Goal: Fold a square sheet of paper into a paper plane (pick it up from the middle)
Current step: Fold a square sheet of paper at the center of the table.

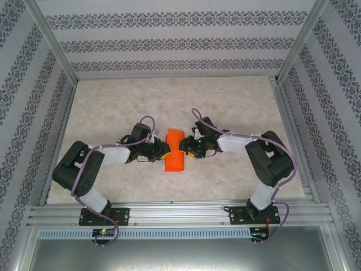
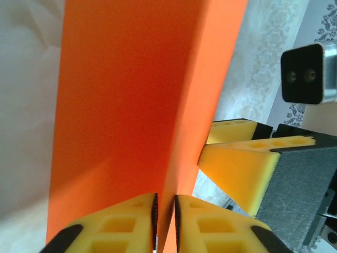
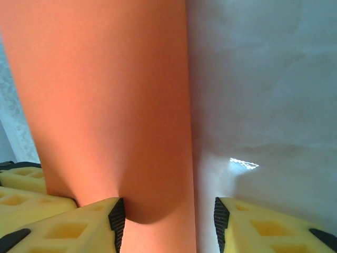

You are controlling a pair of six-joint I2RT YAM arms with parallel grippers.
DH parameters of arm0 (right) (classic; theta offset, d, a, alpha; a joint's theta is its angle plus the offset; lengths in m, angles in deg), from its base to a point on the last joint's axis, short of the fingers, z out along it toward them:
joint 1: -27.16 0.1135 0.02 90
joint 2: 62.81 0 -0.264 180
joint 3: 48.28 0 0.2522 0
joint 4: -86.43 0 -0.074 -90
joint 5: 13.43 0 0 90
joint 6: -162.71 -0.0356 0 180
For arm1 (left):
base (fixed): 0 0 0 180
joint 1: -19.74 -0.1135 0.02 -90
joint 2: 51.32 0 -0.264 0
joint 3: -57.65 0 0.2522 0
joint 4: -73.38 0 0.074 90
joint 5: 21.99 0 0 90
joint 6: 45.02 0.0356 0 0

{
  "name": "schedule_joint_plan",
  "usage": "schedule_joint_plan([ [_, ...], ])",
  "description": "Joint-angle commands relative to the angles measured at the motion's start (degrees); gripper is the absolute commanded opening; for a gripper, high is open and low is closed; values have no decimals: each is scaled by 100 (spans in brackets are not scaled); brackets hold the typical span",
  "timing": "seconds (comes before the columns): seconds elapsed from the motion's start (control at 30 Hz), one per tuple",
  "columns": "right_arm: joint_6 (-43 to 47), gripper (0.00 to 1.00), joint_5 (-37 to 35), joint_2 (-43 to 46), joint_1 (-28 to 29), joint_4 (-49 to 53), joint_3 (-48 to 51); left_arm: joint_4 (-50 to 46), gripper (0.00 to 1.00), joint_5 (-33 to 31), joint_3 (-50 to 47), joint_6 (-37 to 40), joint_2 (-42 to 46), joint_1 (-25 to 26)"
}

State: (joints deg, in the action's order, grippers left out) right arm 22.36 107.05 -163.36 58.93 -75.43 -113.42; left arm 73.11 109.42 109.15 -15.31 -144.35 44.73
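Yellow ribbed fingertips [image 2: 121, 226] of the left jaws sit nearest us, almost together and opening around a folded edge of the thin orange-red square sheet of paper [image 2: 131, 105]. The right jaws stand well apart and grip nothing: 1 pad [image 3: 117, 216] touches the sheet's bulging side, while the other is clear of it. Seen from above, the sheet [image 1: 174, 149] arches off the pale marbled counter [image 1: 225, 101], midway between both arms. To crease well, we judge the right jaws should close squarely over both layers, edges aligned. A skewed pinch would misplace the fold.
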Motion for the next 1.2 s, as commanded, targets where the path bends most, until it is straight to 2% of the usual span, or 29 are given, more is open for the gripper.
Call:
schedule_joint_plan([
  [0.0,293,49,-336,-95,89,518,-211,-626,33,-186,51,330,333,-45],
  [0.13,519,50,-725,-128,201,1157,-424,-1895,48,-1039,136,808,1032,-45],
  [0.3,708,53,-1080,-309,349,1796,-848,-3110,54,-2214,177,1017,1958,-56],
  [0.43,582,56,-1318,-453,481,2015,-1071,-3411,58,-2624,100,1036,2461,-70],
  [0.67,97,58,-1925,-675,682,2295,-1363,-3485,59,-2652,46,1078,2582,-92],
  [0.87,-338,60,-1908,-646,718,1918,-1200,-3398,59,-2526,-41,1083,2556,-101],
  [1.17,-410,61,-2078,-755,774,2091,-1226,-3353,59,-2479,-50,1104,2560,-118],
])
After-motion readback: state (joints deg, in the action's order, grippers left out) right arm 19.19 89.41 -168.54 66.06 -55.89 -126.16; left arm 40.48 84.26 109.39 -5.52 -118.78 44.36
